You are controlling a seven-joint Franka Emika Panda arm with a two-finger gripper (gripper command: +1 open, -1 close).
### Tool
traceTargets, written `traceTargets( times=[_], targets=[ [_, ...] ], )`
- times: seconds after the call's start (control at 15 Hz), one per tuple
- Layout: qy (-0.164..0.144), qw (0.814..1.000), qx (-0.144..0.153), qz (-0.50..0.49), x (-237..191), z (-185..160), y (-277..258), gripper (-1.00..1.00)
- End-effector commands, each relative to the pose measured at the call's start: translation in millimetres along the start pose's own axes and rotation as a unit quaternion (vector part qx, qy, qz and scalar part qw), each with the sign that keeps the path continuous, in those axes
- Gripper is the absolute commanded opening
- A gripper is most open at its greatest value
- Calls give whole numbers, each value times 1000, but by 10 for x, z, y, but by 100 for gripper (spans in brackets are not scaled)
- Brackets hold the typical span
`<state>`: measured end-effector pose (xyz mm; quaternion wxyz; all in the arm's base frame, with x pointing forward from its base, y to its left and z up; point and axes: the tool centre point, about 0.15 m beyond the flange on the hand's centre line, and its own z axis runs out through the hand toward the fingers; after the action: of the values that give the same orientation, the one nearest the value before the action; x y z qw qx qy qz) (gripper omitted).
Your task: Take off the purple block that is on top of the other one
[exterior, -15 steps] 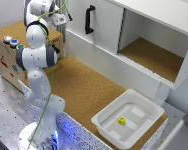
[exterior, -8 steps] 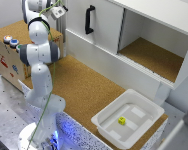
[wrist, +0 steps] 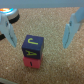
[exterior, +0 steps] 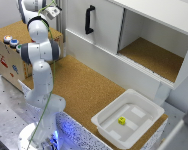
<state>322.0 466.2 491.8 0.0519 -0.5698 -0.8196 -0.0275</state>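
Below the wrist, the gripper (wrist: 40,31) hangs with its jaws wide apart, left finger (wrist: 8,30) to right finger flanking the purple block (wrist: 32,46) stacked on the red block (wrist: 31,62); approach step, so next lower and close on purple alone

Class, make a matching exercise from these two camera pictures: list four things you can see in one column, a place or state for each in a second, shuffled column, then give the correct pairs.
Things
1. purple block
2. red block
3. small yellow object
4. gripper

Place or state
A. inside the white bin
B. jaws open, either side of the stack
C. on top of the other block
D. underneath, on the cork surface

Pairs: 1-C, 2-D, 3-A, 4-B
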Motion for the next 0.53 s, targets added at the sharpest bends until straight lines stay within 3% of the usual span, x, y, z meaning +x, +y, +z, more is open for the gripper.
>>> traceTargets(
  times=[0.0,0.33,0.4,0.47],
  targets=[
    [-60,996,65,-3,208,100,287,100],
    [-54,995,83,-7,253,193,266,100],
    [-52,995,84,-6,261,193,267,-100],
    [-53,995,85,-8,264,193,257,-100]
  ],
)
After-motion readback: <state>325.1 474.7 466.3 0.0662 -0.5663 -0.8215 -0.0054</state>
